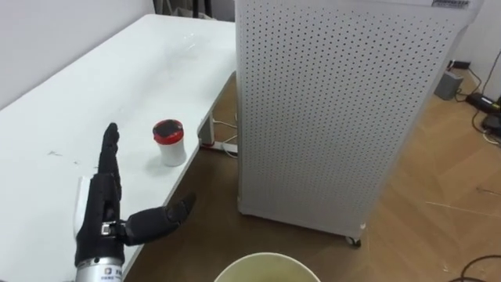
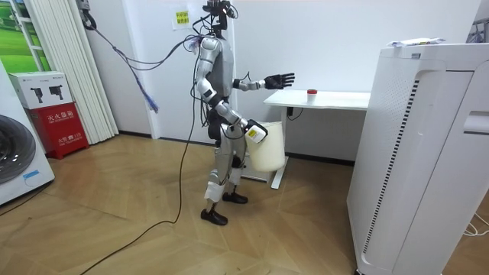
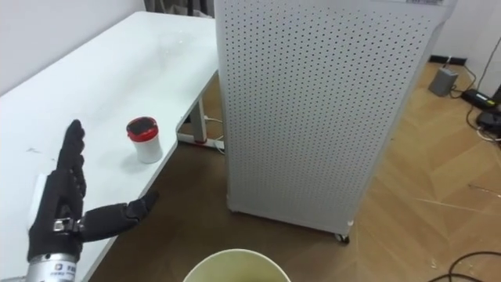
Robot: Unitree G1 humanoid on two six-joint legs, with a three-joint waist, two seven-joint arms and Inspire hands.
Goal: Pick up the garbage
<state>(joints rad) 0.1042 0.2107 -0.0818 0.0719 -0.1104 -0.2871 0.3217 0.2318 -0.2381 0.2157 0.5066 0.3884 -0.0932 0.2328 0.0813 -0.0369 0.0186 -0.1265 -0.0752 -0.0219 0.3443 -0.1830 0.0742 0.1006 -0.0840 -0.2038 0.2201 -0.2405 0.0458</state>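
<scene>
Reach step, by my reading: red-lidded cup (image 1: 168,142) at the counter's (image 1: 47,133) edge; your left hand (image 1: 102,204) over the counter, fingers straight, holding nothing; next, close round the cup, then carry it to the bin (image 1: 266,262) below the counter.

One white table (image 1: 94,86) ran across the upper left, with one red-lidded cup (image 1: 168,142) on it. One perforated white cabinet (image 1: 337,110) stood at the upper right. One pale bucket (image 1: 266,256) showed at the bottom edge. One washing machine (image 2: 15,156) stood at the room view's left edge.
</scene>
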